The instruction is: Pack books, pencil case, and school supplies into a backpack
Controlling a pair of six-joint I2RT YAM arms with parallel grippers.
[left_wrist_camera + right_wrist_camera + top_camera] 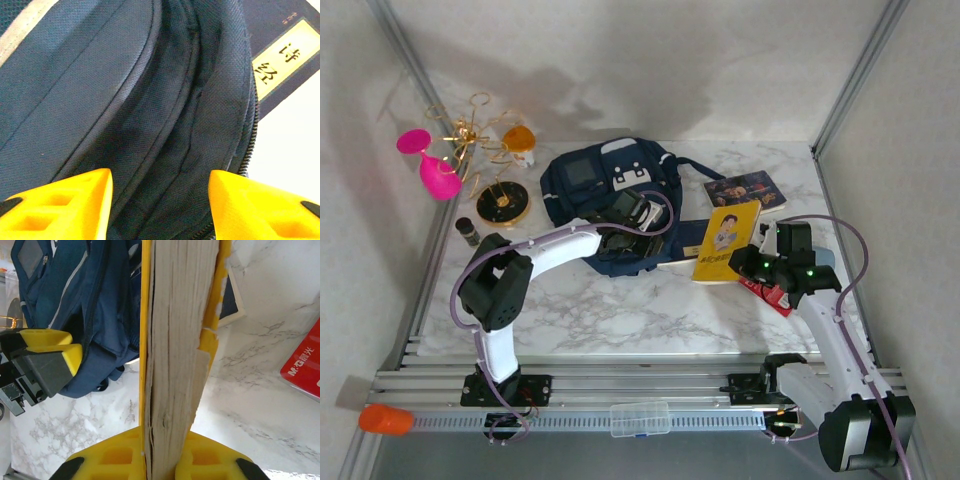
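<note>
Backpack [165, 100] mouth is standing open; the pocket between the spread fingers of the left gripper [160, 200] is lying unobstructed. Yellow book [175, 340], clamped in the right gripper [167, 440], is narrowing approach from the backpack's right. Bare marble table [620, 310] in front is offering free passage. Wire stand [470, 135] and pink goblet [432, 168] are crowding the left rear corner.
</note>
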